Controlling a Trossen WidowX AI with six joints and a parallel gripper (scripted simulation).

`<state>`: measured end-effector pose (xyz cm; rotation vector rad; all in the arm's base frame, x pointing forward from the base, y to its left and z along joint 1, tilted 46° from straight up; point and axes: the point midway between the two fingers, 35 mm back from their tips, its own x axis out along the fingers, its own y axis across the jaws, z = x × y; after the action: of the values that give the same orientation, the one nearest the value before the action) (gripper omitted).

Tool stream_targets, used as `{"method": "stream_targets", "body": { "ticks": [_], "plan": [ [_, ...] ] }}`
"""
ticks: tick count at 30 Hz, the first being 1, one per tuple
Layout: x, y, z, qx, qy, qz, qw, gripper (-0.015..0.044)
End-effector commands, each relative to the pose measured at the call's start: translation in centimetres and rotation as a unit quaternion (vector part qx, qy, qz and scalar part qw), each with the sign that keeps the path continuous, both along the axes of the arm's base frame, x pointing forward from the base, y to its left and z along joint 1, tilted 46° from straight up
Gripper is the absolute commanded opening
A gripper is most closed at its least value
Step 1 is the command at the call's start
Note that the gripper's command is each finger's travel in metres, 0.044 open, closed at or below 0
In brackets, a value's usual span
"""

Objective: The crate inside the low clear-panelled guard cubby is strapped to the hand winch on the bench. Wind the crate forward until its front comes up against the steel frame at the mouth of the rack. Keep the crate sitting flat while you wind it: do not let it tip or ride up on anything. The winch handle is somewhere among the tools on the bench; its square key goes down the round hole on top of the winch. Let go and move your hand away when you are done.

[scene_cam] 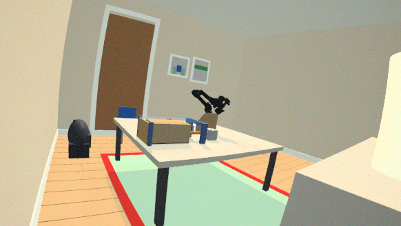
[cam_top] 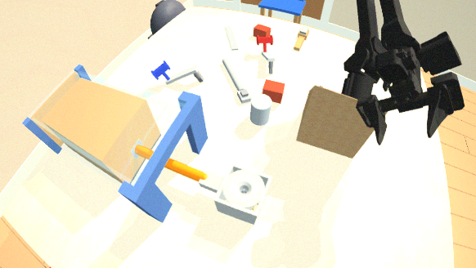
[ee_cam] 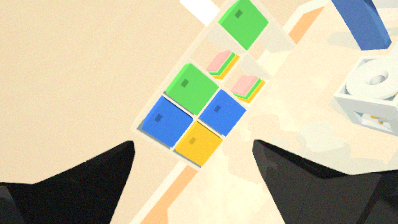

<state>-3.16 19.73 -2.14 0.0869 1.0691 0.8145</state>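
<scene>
The tan crate (cam_top: 96, 118) (scene_cam: 169, 132) sits flat in the clear-panelled cubby, its front short of the blue frame (cam_top: 176, 132) (scene_cam: 203, 134) (ee_cam: 367, 25), with a gap between. An orange strap (cam_top: 186, 169) (scene_cam: 195, 132) runs under the frame's top bar to the grey winch (cam_top: 235, 210) (scene_cam: 211, 134). The winch's round top hole (cam_top: 244, 188) (ee_cam: 378, 77) has no handle in it. A bent grey crank (cam_top: 181, 75) with a dark grip and a smaller bent piece (cam_top: 267, 59) lie among the tools. My gripper (cam_top: 406, 139) (ee_cam: 195, 146) is open and empty, high right of the winch.
A brown board (cam_top: 333, 122) stands between the arm and the winch. A grey cylinder (cam_top: 260, 112), a red block (cam_top: 273, 91), a long grey tool (cam_top: 234, 75), a blue spool-headed piece (cam_top: 161, 70) and a red one (cam_top: 265, 40) are behind the winch. Shelf bins (ee_cam: 192, 90) show in the wrist view.
</scene>
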Motion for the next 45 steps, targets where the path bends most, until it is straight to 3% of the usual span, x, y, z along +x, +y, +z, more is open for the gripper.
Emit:
{"method": "stream_targets", "body": {
  "ticks": [1,12,21,34,45],
  "plan": [
    [0.1,0.1,0.1,0.000,-0.001,-0.003,1.000,0.0426],
    [10.6,3.4,3.7,-0.045,-0.066,-0.213,0.974,0.0440],
    [21.6,0.8,7.4,-0.112,-0.100,-0.382,0.912,0.0440],
    [33.6,-13.2,13.4,-0.226,-0.097,-0.592,0.767,0.0440],
    [34.6,-29.4,18.9,-0.324,-0.032,-0.716,0.617,0.0440]
  ]
}}
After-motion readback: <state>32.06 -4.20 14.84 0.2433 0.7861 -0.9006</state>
